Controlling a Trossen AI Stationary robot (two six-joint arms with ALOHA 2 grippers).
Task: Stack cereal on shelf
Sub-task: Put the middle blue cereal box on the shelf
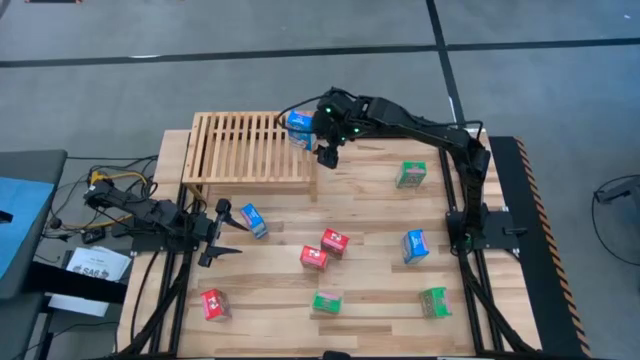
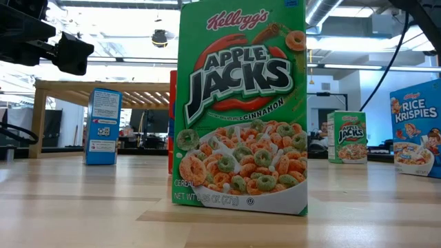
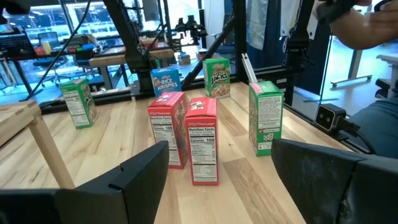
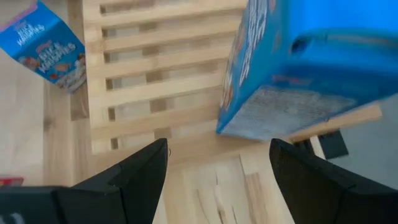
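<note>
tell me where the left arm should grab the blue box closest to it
Grip the blue box across its two broad faces, coming down from above. It stands upright and turned at an angle on the table, so the left gripper, open just beside it, would probably need its fingers rotated to match that angle.

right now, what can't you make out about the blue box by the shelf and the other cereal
High view: the right hand covers an edge of the blue box, so whether it rests on the shelf is unclear.
Right wrist view: the frame cuts that box off.
Low view: the green box hides most of a red box behind it.
The left hand waits open.
</note>
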